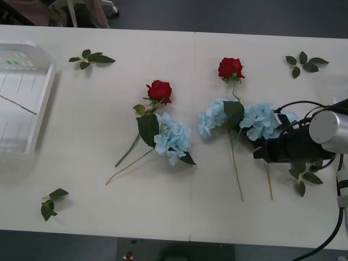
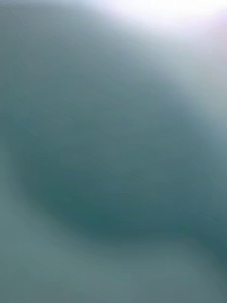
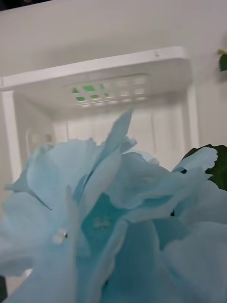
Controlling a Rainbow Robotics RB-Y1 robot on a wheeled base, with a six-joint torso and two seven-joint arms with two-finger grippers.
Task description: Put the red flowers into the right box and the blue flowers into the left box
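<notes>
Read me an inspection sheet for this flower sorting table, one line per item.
Surface: white table with a seam down the middle.
Job's things: two red flowers and three blue flowers lie mid-table. The left box is at the left edge with a thin stem over it. Another blue flower is close before the left wrist camera, with the box behind it.
Clutter: four loose leaf sprigs.
Grippers: right gripper is low beside the rightmost blue flower.
Cables: black cables loop over the right arm.
Surroundings: dark floor beyond the table.
</notes>
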